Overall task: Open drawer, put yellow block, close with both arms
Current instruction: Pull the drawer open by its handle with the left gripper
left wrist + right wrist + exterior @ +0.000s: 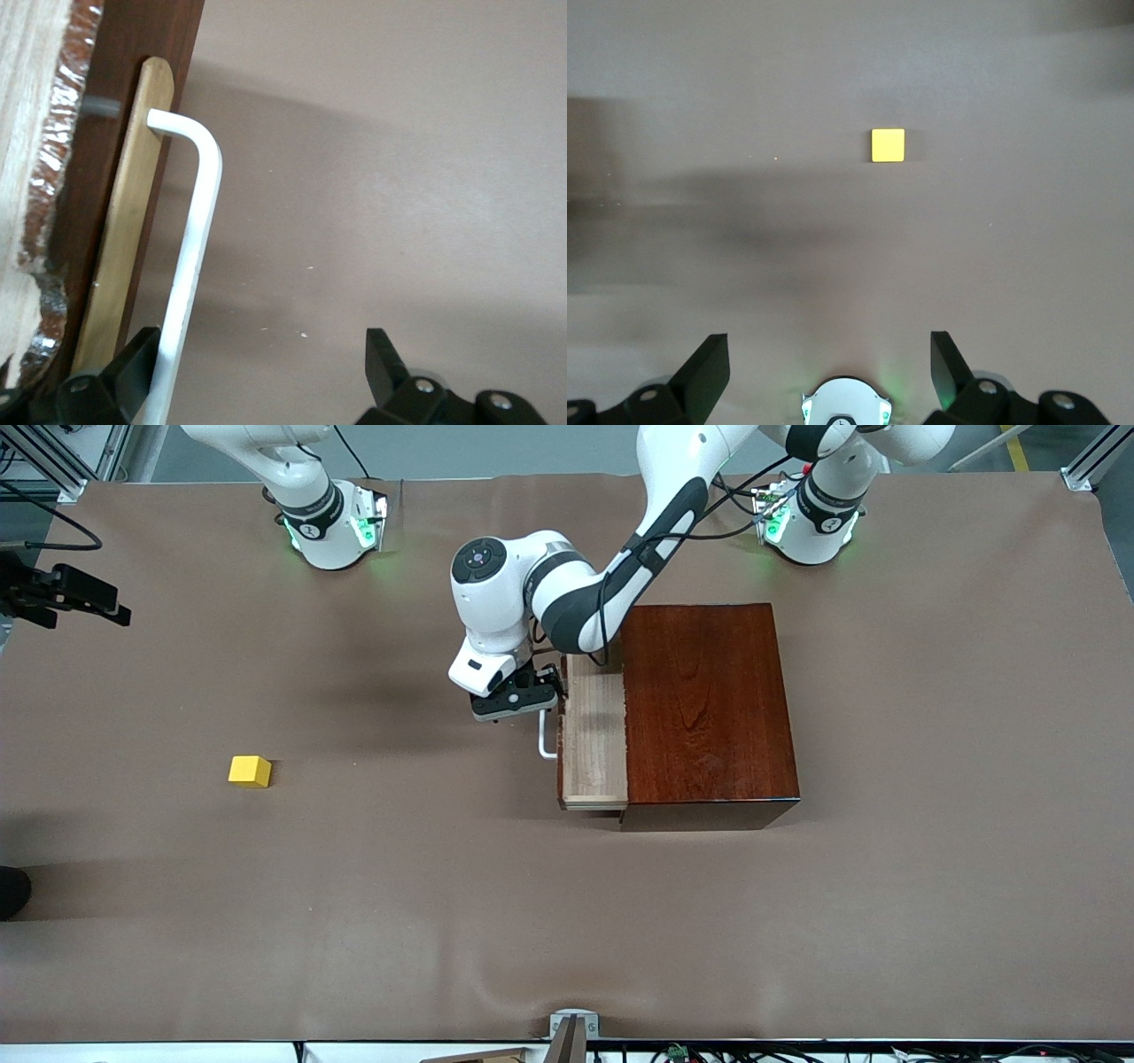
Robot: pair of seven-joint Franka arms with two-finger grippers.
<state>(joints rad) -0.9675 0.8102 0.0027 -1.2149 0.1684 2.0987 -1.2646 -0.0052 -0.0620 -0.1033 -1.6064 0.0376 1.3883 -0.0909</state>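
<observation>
In the front view, the drawer (pixel 594 740) sticks partway out of the dark wooden box (pixel 707 713), toward the right arm's end of the brown tabletop (pixel 567 921). The left claw (pixel 516 702) sits at the white handle (pixel 547 742) on the drawer's front, hiding part of it. The yellow block (pixel 250 771) lies alone on the tabletop, well apart from the box, with lots of bare room around it. The right claw (pixel 62 593) is up at the picture's edge, partly cut off. In the left wrist view, the left claw (pixel 266 376) is spread wide, with one finger (pixel 133 363) touching the handle (pixel 190 257). In the right wrist view, the right claw (pixel 830 367) is spread wide, high over the block (pixel 888 145).
</observation>
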